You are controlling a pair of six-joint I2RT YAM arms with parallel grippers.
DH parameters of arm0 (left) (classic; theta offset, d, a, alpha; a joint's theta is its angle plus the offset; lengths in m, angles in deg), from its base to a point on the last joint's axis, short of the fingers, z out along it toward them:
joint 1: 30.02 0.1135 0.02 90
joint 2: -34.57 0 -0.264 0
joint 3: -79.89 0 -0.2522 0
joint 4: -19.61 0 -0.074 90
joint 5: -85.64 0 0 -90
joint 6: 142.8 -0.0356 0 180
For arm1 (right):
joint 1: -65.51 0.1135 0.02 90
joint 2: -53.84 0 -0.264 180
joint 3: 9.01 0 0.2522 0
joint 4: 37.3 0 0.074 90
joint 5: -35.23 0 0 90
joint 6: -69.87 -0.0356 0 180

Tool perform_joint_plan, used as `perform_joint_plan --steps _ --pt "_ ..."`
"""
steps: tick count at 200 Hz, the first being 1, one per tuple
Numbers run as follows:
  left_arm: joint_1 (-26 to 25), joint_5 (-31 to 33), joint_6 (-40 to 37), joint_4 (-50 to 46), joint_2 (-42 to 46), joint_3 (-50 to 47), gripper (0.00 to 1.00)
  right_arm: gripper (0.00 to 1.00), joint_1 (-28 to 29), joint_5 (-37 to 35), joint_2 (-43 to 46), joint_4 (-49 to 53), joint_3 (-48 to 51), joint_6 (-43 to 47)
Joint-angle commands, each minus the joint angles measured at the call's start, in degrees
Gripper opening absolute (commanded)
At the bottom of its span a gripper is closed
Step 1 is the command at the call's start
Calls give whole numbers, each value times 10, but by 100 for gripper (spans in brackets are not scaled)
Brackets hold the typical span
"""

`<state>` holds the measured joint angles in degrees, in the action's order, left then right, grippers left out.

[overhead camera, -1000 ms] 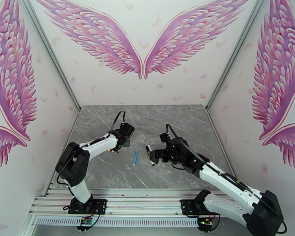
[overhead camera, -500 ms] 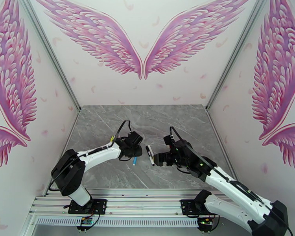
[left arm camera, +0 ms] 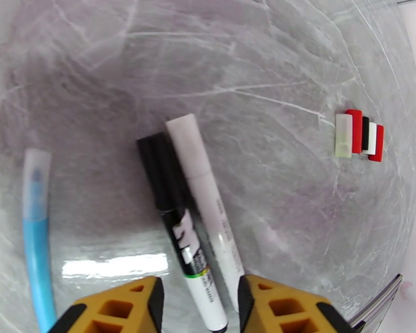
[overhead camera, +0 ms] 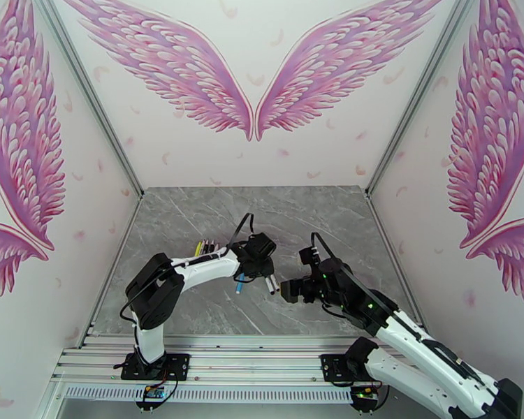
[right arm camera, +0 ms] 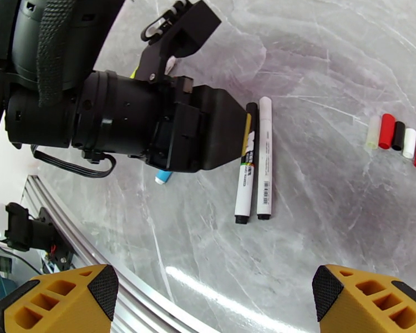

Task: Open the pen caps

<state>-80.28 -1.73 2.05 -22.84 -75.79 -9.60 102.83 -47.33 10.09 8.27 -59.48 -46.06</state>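
We find the left end effector (left arm camera: 198, 283) low over the grey marble counter (left arm camera: 263, 62). Its orange fingers (left arm camera: 125, 309) stand a narrow way apart and grip nothing. In the left wrist view two pens lie flat on the counter in the gap between those fingers. One is the black-ended pen (left arm camera: 172, 212) and the other is the white pen (left arm camera: 205, 201); they lie just beside each other and nearly parallel. The blue pen (left arm camera: 37, 240), with a frosted pale end, lies apart from them on the other side of one finger.

Well away from the pens, the row of caps (left arm camera: 359, 134) sits on the counter. There are five, packed side by side: pale, red, black, white, red.

The right end effector (right arm camera: 214, 273) hangs near the pair of pens with its fingers spread wide and empty.

From above we also see a small bunch of pens (overhead camera: 206, 247) beside the left forearm. It is too small for us to sort, though we can make out some yellow in it.
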Motion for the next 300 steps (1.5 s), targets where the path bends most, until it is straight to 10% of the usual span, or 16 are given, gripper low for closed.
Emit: perform_joint_plan --steps 1,300 --pt "-3 21 6 -26 -20 29 42 99 6 -14 12 13 11 -9" --pt "9 87 -64 -146 -91 77 27 99 6 -14 -1 16 2 -9"
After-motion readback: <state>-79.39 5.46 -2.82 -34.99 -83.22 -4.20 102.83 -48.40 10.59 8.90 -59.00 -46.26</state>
